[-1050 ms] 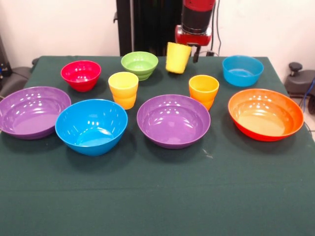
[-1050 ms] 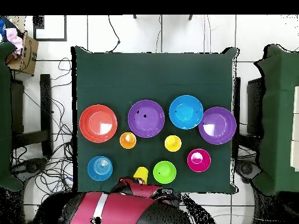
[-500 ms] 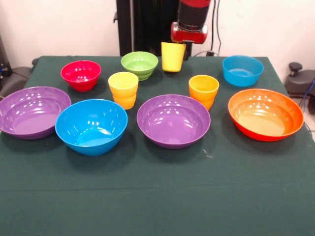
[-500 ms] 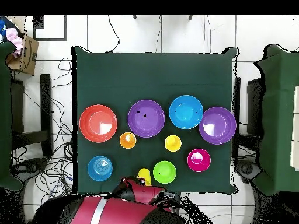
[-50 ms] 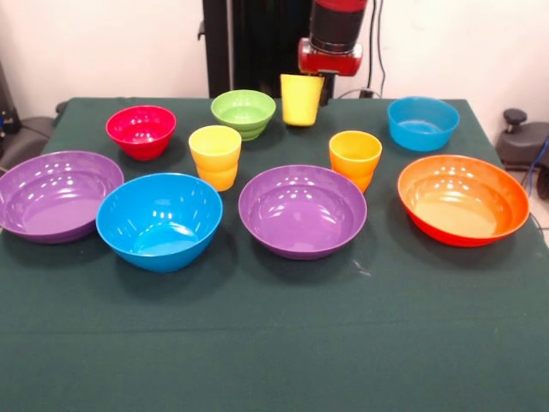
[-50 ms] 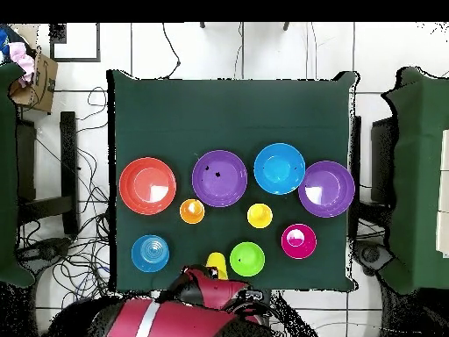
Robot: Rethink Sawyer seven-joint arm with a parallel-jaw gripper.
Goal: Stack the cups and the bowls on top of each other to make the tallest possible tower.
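Front view showed the green table bare along its near edge. Next came a row of four large bowls: a purple bowl at the left edge, a blue bowl just beside it and nearly touching, a second purple bowl in the middle, and an orange bowl to the right, well apart from the others. Behind that row stood two cups, upright: a yellow-and-orange cup, which was a single tumbler with a ridged side, between the blue bowl and the middle purple one, and an orange cup just behind the middle purple bowl's right rim. Farther back sat three small bowls: a red bowl at the left, a light green bowl near the centre, and a small blue bowl at the right. At the far edge, the gripper was closed around a yellow cup, carried tipped over, just to the right of the light green bowl; I could not tell whether its base touched the cloth. From overhead, that yellow cup showed only partly, beside the light green bowl, with the red arm covering its near side. No bowl had been set on another; there was no pile.
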